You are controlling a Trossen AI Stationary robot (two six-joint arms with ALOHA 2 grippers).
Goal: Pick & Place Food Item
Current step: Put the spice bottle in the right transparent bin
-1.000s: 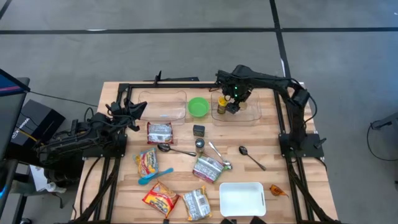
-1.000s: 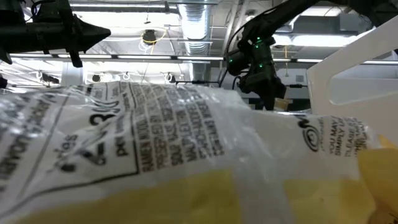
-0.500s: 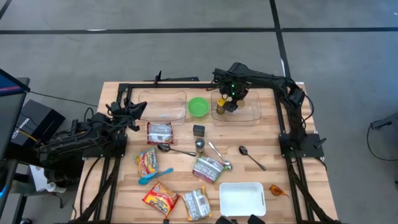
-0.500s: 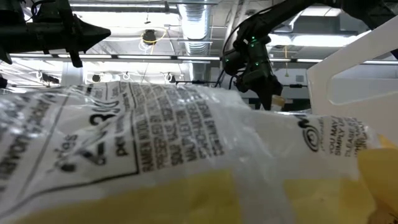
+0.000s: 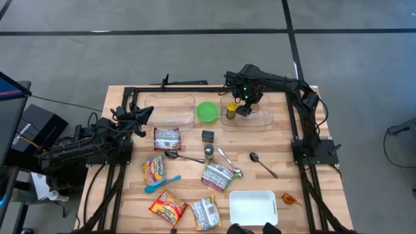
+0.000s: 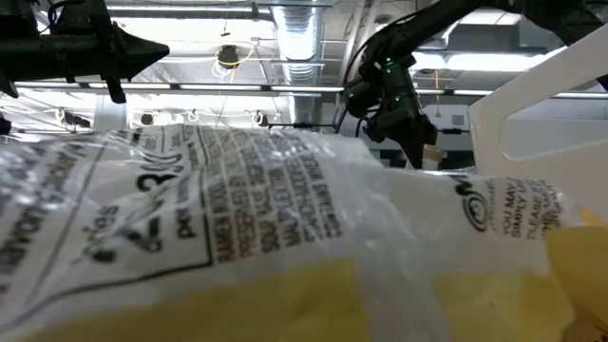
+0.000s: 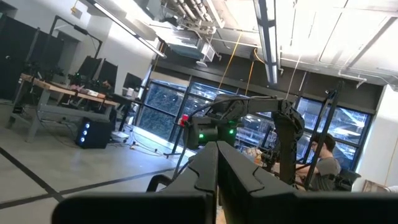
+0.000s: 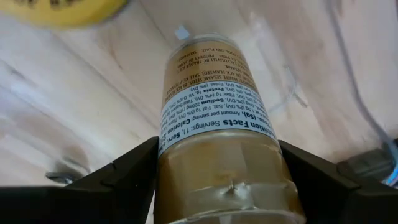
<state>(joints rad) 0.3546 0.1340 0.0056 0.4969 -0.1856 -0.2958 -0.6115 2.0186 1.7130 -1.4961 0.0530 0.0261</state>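
At the far side of the desk [image 5: 286, 156], inside the clear container [image 5: 259, 116] next to the green bowl [image 5: 207, 111], the right gripper [image 5: 243, 109] grasps a small jar [image 8: 214, 130] of brownish seasoning. In the right wrist view the jar fills the space between the two dark fingers [image 8: 121, 171], one pressing on each side of its body, with its printed label facing the camera. Its long axis runs straight out from the wrist, along the line of the jaws, the far end pointing toward the wooden surface beyond. From above, the jar's tan part [image 5: 231, 110] shows just right of the gripper, within the container's outline. Whether it touches the container floor cannot be told.

The right arm reaches from its base at the desk's right edge, bent at the elbow, stretching leftward over the container with its wrist angled down.

The left gripper [image 5: 144, 112] waits at the left side of the desk beside another clear container [image 5: 170, 110], jaws clenched on nothing, pointing level across the desk.
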